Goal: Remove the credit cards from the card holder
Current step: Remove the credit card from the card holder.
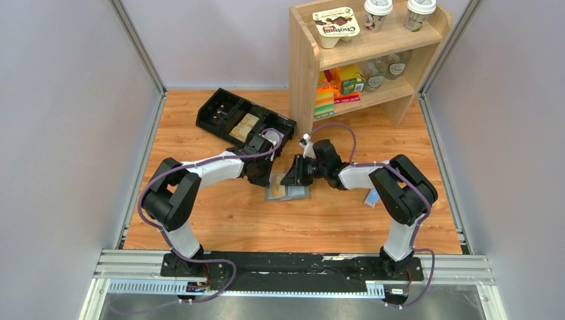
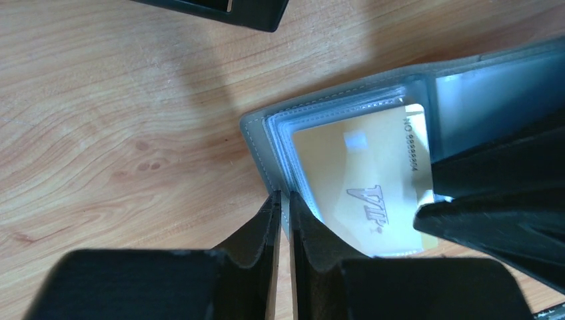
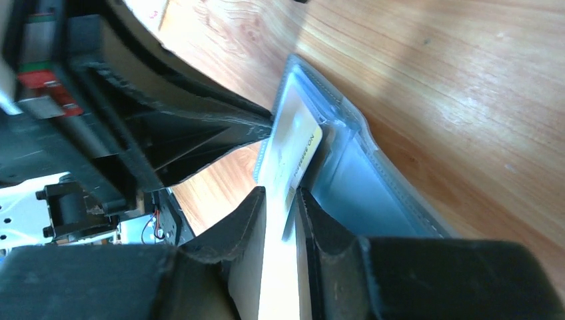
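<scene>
The grey-blue card holder (image 1: 288, 193) lies open on the wooden table between both arms. In the left wrist view its grey stitched edge (image 2: 256, 143) runs between my left gripper (image 2: 283, 199), whose jaws are nearly closed on that edge. A tan credit card (image 2: 363, 183) marked VIP sits in the clear sleeve. My right gripper (image 3: 281, 197) has its jaws pinched on the end of that tan card (image 3: 301, 143) by the holder's fold (image 3: 353, 180). In the top view the left gripper (image 1: 268, 179) and right gripper (image 1: 293, 177) meet over the holder. Other tan cards show in the black tray at the back left.
A black compartmented tray (image 1: 243, 121) lies tilted at the back left, close to the left arm; its corner shows in the left wrist view (image 2: 233, 10). A wooden shelf (image 1: 363, 63) with cups and packets stands at the back right. A slim blue-and-white packet (image 1: 372, 197) lies by the right arm.
</scene>
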`<state>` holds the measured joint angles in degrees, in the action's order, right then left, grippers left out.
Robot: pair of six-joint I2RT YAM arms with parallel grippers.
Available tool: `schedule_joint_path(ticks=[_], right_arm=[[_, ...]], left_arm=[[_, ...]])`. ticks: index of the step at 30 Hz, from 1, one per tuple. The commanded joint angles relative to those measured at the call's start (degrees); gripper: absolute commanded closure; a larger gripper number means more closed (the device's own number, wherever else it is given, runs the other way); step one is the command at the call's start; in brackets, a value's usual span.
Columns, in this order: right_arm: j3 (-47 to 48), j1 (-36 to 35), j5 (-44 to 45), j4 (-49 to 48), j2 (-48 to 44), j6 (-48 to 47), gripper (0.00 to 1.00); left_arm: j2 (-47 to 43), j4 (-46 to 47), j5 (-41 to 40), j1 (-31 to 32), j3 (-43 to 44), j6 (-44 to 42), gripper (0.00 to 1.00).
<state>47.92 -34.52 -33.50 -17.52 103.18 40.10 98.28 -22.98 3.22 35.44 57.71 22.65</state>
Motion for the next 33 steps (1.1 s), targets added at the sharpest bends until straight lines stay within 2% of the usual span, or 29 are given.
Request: schedule_joint_path(ticks=[1, 11, 18, 21, 26, 33], right_arm=[[1.0, -0.1, -3.2, -5.6, 3.2, 3.5, 0.76], [3.3, -0.3, -6.8, -9.5, 8.6, 7.9, 0.72], [0.7, 0.7, -7.5, -12.0, 7.4, 8.7, 0.73], [-1.4, 2.1, -8.1, -14.3, 7.0, 9.2, 0.77], [-5.0, 4.2, -9.9, -21.6, 7.5, 11.7, 0.90], [-7.3, 6.0, -9.9, -21.7, 7.4, 10.4, 1.00]], left_arm=[[1.5, 1.3, 2.0, 0.7, 0.9, 0.4, 0.84], [3.0, 1.9, 2.5, 1.6, 0.8, 1.0, 0.84], [3.8, -1.1, -1.7, 1.7, 0.6, 1.0, 0.85], [3.8, -1.4, -3.0, 1.7, 0.0, 1.3, 0.87], [4.4, -1.1, -3.0, 1.7, -0.3, 2.1, 0.90], [3.9, 0.1, -2.3, 1.6, -0.9, 2.8, 0.94]])
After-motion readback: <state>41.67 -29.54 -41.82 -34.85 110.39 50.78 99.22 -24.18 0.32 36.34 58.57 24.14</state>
